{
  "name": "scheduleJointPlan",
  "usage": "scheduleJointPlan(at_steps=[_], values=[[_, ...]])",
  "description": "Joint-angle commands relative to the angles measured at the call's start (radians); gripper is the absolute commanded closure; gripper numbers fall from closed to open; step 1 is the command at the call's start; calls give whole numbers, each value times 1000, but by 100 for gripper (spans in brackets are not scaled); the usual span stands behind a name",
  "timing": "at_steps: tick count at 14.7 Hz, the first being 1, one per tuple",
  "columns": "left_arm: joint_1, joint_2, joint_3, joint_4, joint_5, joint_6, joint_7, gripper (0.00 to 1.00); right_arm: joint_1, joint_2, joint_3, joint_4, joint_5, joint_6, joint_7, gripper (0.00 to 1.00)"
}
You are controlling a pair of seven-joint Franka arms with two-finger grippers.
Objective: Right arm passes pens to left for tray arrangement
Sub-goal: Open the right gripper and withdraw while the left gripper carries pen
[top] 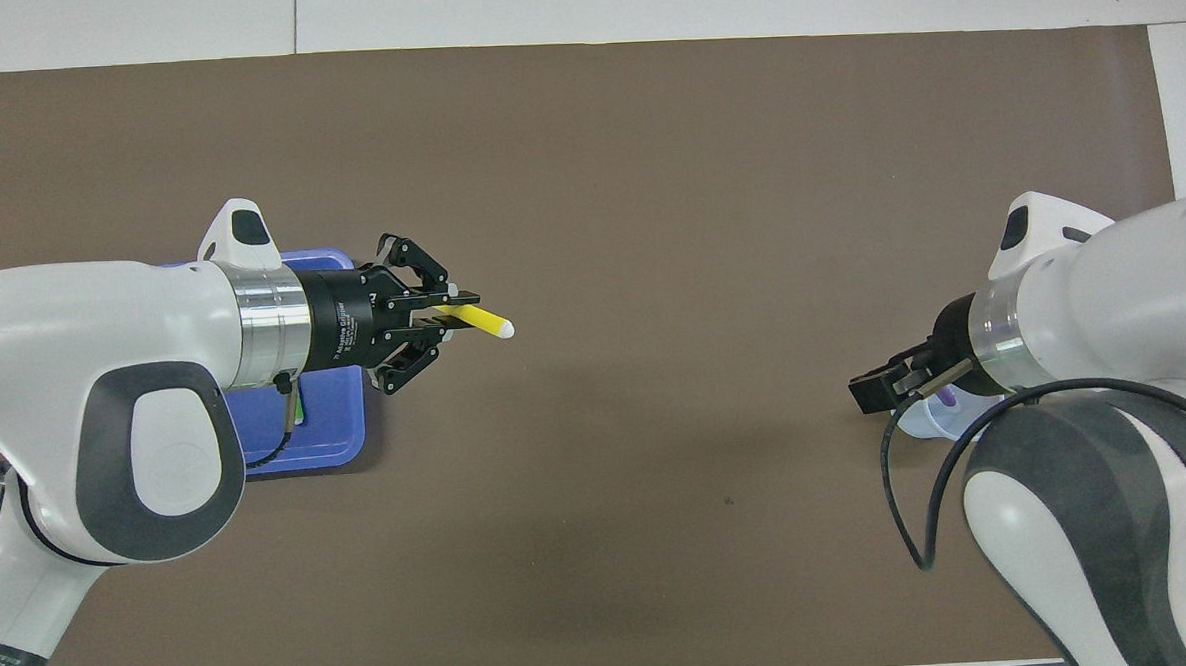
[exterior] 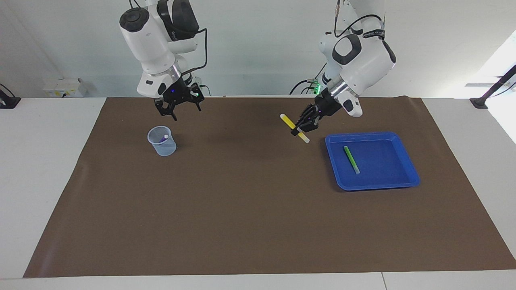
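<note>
My left gripper (exterior: 298, 129) is shut on the yellow pen (exterior: 287, 120) and holds it in the air over the mat, beside the blue tray (exterior: 383, 163). The green pen (exterior: 351, 159) lies in the tray. The purple pen (exterior: 165, 138) stands in a translucent cup (exterior: 162, 145). My right gripper (exterior: 179, 108) hangs open and empty above the cup. In the overhead view my left gripper (top: 449, 315) holds the yellow pen (top: 488, 324) pointing toward the mat's middle. There the left arm covers most of the tray (top: 332, 434), and my right gripper (top: 881, 390) is over the cup (top: 917, 421).
A brown mat (exterior: 242, 209) covers the table between both arms. The cup stands toward the right arm's end, the tray toward the left arm's end. White table edges border the mat.
</note>
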Motion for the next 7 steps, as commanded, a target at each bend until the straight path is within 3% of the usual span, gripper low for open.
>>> scheduleJointPlan(at_steps=[1,4,7], values=[[56,-6,-3,-17,98,-57,109,100,-22,-2,15,-63,-52,24,-75,23],[151,13,-3,-17,237,-140,311,100,-53,21,15,-147,-104,137,-85,27],[255,57,-3,-26,449,-183,568,100,-58,51,15,-153,-160,150,-122,34]])
